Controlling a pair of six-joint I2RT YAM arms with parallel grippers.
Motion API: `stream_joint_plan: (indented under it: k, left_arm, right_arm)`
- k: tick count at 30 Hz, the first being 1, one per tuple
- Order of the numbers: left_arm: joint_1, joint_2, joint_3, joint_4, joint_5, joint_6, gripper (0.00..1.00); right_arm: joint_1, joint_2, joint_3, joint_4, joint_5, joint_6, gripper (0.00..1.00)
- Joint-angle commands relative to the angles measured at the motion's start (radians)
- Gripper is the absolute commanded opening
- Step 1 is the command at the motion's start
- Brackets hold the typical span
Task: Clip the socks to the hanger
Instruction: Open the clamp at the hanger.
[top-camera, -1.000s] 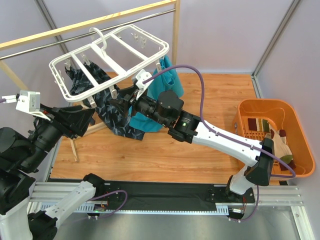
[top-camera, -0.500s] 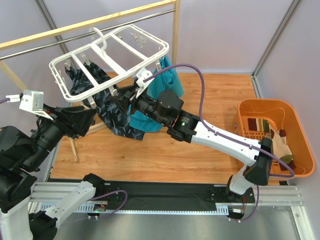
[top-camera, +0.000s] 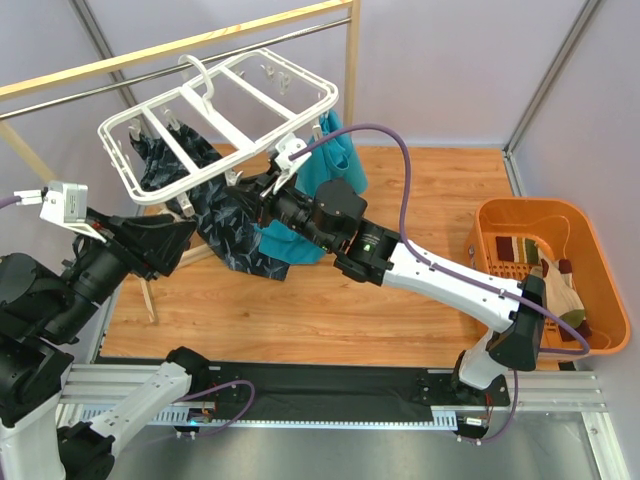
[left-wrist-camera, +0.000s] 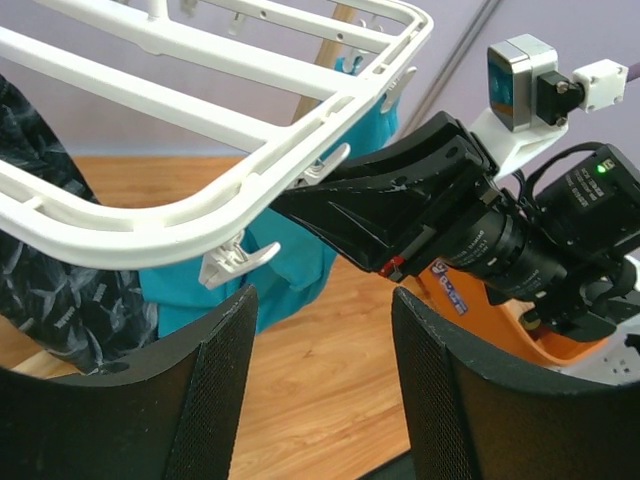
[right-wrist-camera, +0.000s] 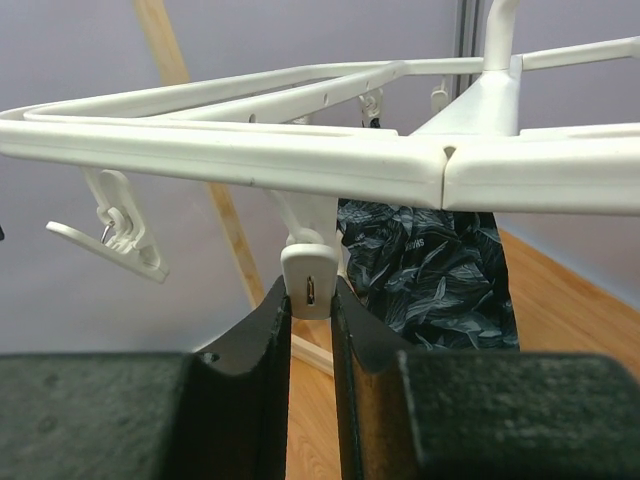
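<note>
White hanger (right-wrist-camera: 300, 160) of smooth, slightly glossy plastic, its clip (right-wrist-camera: 310, 275) the same plastic, leaf-print cloth (right-wrist-camera: 430, 270) dark and matt, teal cloth (left-wrist-camera: 300, 265) matt, orange basket (top-camera: 530, 205) of shiny plastic, socks (top-camera: 520, 250) of knit fabric, floor (top-camera: 420, 190) of wood-grain boards with low sheen, left gripper (left-wrist-camera: 322, 300) fingers (left-wrist-camera: 220, 390) matt black with fine mesh texture

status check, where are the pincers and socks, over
Right pincer shut on hanger clip, left pincer open, empty. Socks in orange basket, none clipped. Navy cloth hangs behind the clip.
</note>
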Motion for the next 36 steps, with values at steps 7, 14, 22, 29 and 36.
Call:
stream_joint_plan:
  k: [7,14,22,29,36]
  left_arm:
    - [-0.001,0.061,0.034,0.068,0.227,-0.178,0.58]
    - [-0.001,0.131,0.037,0.114,0.237,-0.220,0.57]
    - [-0.002,0.156,-0.027,0.279,0.268,-0.336,0.61]
    - [-0.002,0.173,-0.047,0.315,0.222,-0.349,0.64]
    - [-0.002,0.173,-0.104,0.334,0.194,-0.370,0.64]
  right_arm:
    - [0.003,-0.045,0.138,-0.170,-0.020,0.049,0.00]
    - [0.005,-0.013,0.361,-0.568,-0.058,0.090,0.00]
    - [0.003,0.073,0.597,-0.869,-0.135,0.089,0.00]
    - [0.003,0.054,0.591,-0.923,-0.156,0.085,0.00]
    - [0.003,0.056,0.613,-0.949,-0.164,0.076,0.00]
